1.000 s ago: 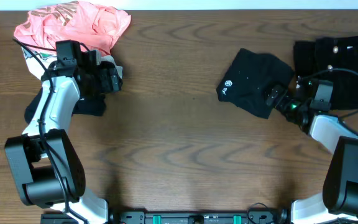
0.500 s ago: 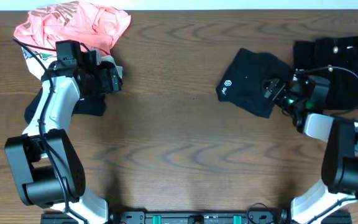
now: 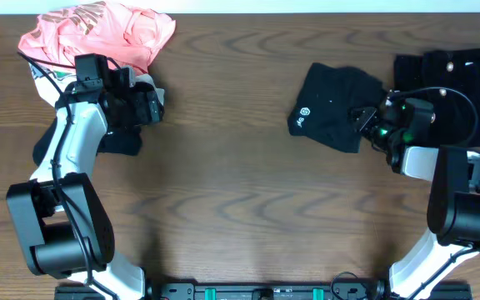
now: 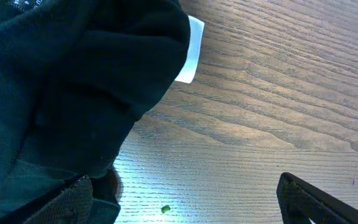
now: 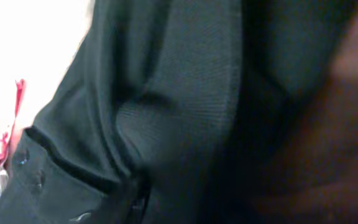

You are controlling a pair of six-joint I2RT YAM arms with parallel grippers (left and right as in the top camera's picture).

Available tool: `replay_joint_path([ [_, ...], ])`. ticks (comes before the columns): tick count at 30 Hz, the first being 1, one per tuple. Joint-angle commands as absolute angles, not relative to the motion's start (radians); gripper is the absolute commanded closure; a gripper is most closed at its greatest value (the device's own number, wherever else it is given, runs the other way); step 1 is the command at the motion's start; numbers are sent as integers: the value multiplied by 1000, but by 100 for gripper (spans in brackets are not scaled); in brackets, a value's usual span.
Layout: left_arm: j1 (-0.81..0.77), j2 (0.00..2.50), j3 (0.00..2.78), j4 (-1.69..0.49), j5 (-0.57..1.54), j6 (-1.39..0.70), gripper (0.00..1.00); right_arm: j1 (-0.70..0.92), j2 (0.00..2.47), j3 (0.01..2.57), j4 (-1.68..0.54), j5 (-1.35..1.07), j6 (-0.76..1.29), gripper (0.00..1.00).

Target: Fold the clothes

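right gripper (image 3: 367,122) buried in the right edge of the black folded garment (image 3: 330,115), right of centre, apparently to grasp it, grip hidden by cloth, cannot tell; left gripper (image 3: 152,105) spread wide beside a dark garment (image 3: 122,140) below the pink pile (image 3: 98,29).

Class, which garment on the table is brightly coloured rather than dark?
The crumpled coral-pink garment at top left; the folded black garment and black pile on the right are dark.

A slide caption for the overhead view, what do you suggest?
Right arm reaching a black garment; left arm beside pink clothes.
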State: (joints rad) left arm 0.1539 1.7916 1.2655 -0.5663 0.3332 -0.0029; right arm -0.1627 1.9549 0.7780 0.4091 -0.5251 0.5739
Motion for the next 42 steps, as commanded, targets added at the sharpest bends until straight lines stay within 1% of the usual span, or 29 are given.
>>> replay_joint_path([
  [1,156,1796,1264,-571,324,4,5,-133,2042,751,326,-526,544,83],
  [3,156,1796,1264,-572,324,4,5,-133,2042,777,286,-541,521,94],
  [4,156,1796,1264,-573,324,4,5,-133,2042,790,265,-549,509,98],
  [5,156,1796,1264,-574,324,4,5,-133,2042,804,242,-555,494,99],
  [8,156,1796,1264,-575,324,4,5,-133,2032,856,140,-558,440,99],
  [12,156,1796,1264,-575,324,4,5,-132,1991,960,-54,-557,333,99],
  [20,156,1796,1264,-575,324,4,5,-131,1892,1288,-533,-496,153,99],
  [25,156,1796,1264,-575,324,4,5,-130,1879,1471,-734,-448,84,99],
  [32,156,1796,1264,-575,324,4,5,-130,1879,1703,-901,-377,31,99],
  [42,156,1796,1264,-575,324,4,5,-144,1879,1895,-1013,-342,-20,99],
])
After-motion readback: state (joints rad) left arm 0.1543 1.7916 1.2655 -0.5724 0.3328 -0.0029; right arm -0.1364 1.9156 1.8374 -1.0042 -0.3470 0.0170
